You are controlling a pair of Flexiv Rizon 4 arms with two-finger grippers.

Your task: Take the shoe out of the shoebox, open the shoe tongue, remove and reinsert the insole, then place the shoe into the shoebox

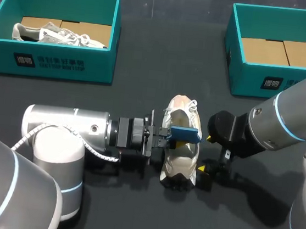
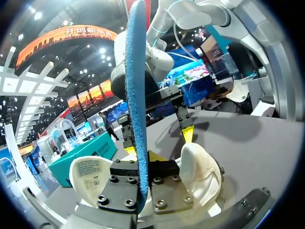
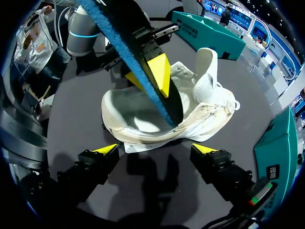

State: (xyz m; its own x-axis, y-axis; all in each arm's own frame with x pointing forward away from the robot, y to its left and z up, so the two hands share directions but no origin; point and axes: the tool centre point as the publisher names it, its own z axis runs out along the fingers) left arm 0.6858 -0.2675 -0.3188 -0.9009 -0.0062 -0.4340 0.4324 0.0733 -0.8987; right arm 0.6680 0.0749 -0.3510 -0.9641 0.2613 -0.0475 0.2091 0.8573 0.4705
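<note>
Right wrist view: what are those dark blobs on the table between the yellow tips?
Right wrist view: they are shadows on the table, probably from the open right tool above. Head view: a softer shadow lies by the right arm. Left wrist view: the blue insole, pinched by the left tool, looks huge because it is close.

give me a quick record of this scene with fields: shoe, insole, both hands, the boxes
shoe: out of the boxes, between the two hands, tongue pulled up
insole: blue, turned on edge, one end down in the shoe's opening
left hand: shut on the insole
right hand: open, beside the shoe
left shoebox: holds a second shoe
right shoebox: no shoe inside
</note>
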